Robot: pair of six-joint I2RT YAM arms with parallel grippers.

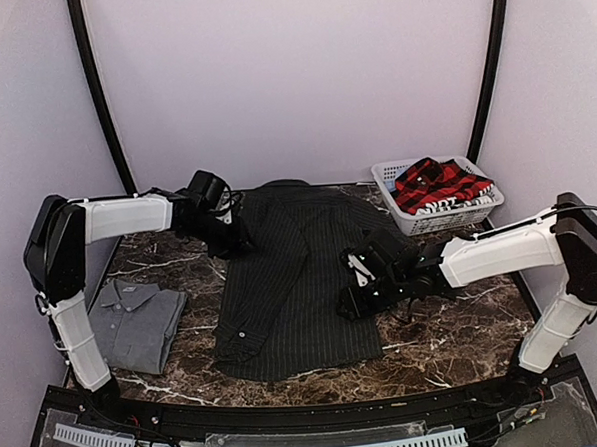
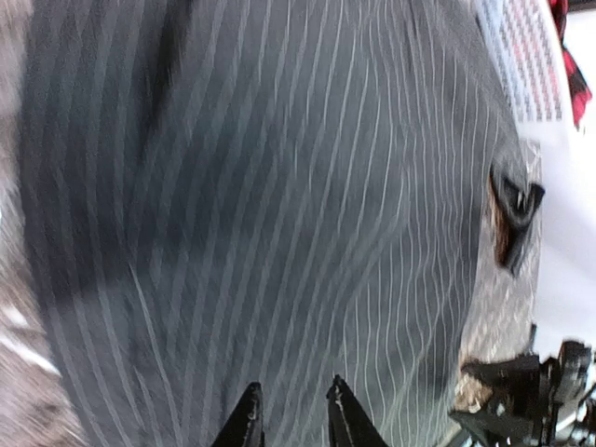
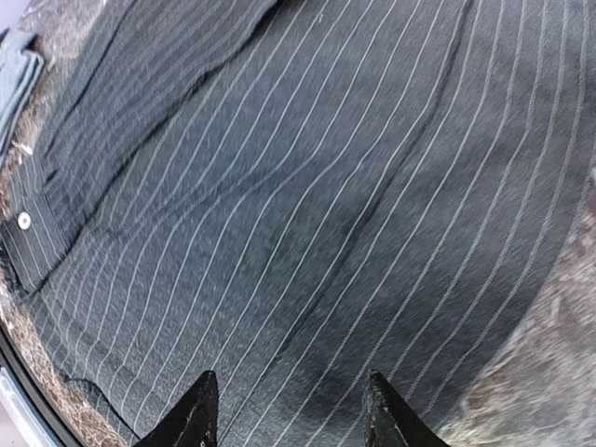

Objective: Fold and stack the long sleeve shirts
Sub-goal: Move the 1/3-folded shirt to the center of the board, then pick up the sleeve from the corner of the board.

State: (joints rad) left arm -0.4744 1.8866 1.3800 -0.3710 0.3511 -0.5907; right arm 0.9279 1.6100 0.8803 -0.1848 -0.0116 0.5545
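While the top view is the widest, it places things plainly: the black pinstriped shirt (image 1: 282,294) lies spread flat at the centre of the marble table (image 1: 455,340), collar toward the top of the frame. The left gripper (image 1: 227,237) sits over the shirt's upper left edge, and the right gripper (image 1: 354,286) is low over its right side. A grey shirt (image 1: 135,320) lies folded at lower left, well apart from both. The red-and-black plaid shirt (image 1: 435,184) is heaped in the white basket (image 1: 448,218) at upper right.

From the left wrist, pinstriped cloth fills nearly the whole frame (somewhat blurred). The left gripper's fingertips (image 2: 247,421) stand at the bottom edge with a narrow gap between them and nothing in it; the cloth lies beneath and beyond them. The basket and a bit of plaid show at the upper right corner.

From the right wrist, the right gripper's fingertips (image 3: 197,414) are about half open at the bottom edge, empty, above the pinstriped cloth. A buttoned cuff (image 3: 26,233) lies at the left edge, the grey shirt peeks in at upper left, and bare marble shows at lower right.
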